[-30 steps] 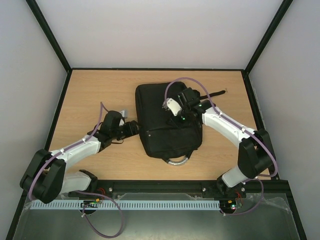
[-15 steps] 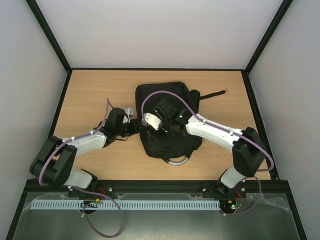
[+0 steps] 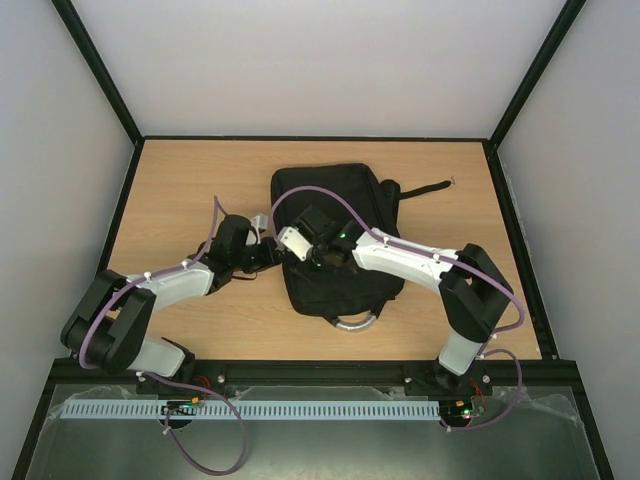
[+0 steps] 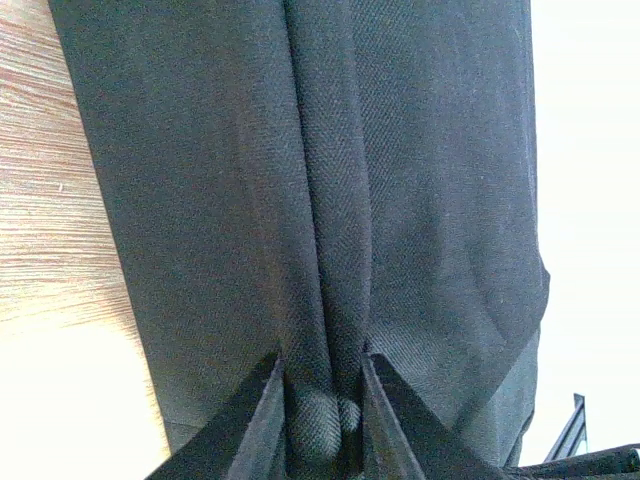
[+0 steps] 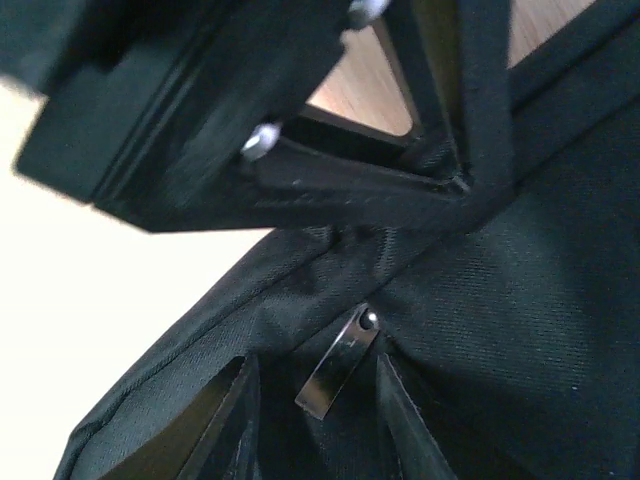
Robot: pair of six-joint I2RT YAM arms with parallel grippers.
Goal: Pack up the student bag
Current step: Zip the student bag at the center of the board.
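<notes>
The student bag (image 3: 335, 225), a black fabric backpack, lies flat in the middle of the wooden table. My left gripper (image 3: 270, 256) is at the bag's left edge. In the left wrist view my left gripper (image 4: 322, 378) is shut on a raised fold of the bag's fabric (image 4: 330, 250). My right gripper (image 3: 292, 258) hovers over the bag's left part, close to the left gripper. In the right wrist view my right gripper (image 5: 315, 405) stands open, and a small metal zip pull (image 5: 338, 375) lies between its fingers without touching either.
The bag's grey curved handle (image 3: 356, 322) points toward the arm bases, and a black strap (image 3: 425, 188) trails off to the back right. Black frame rails border the table (image 3: 180, 190). The left gripper's body (image 5: 300, 150) fills the top of the right wrist view.
My left gripper has reached the bag's left edge and closed on a fold of fabric. My right arm has swung left across the bag, from its right half to near the left gripper.
</notes>
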